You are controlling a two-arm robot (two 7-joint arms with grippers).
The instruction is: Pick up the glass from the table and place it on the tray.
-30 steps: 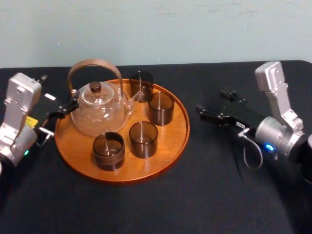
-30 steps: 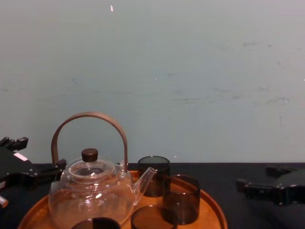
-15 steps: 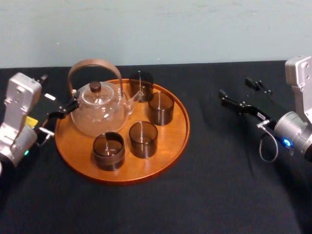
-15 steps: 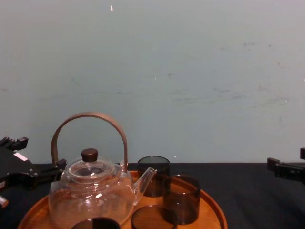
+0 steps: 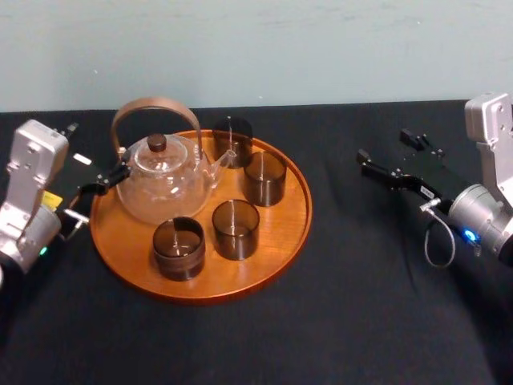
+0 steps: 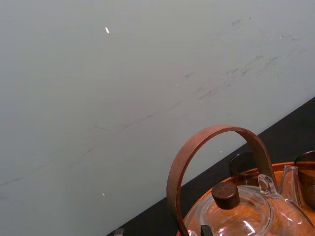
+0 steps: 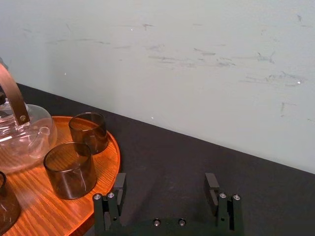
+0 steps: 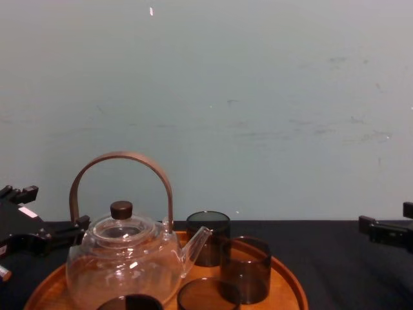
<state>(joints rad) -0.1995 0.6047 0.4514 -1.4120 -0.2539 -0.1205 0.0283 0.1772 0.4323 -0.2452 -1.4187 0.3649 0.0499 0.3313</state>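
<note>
Head view: four short smoky-brown cylindrical glasses (image 5: 236, 228) all stand on the large round orange-brown wooden tray (image 5: 296, 233). The right gripper (image 5: 385, 146) hovers over the matte black table (image 5: 345, 305), well right of the tray, jaws apart and empty. The left gripper (image 5: 98, 192) is just beside the clear glass teapot (image 5: 164, 180), jaws apart. Risk: any left-arm swing would knock the teapot into the glasses. The yellow sticker (image 5: 50, 200) on the left arm is unreadable.

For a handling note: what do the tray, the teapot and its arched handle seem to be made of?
Tray: probably wood, orange-brown, with visible grain and a soft sheen.
Teapot: clear glass, glossy; the tray shows through it.
Arched handle: a thin brown band, maybe bent wood or bamboo; the look leaves it open.
</note>
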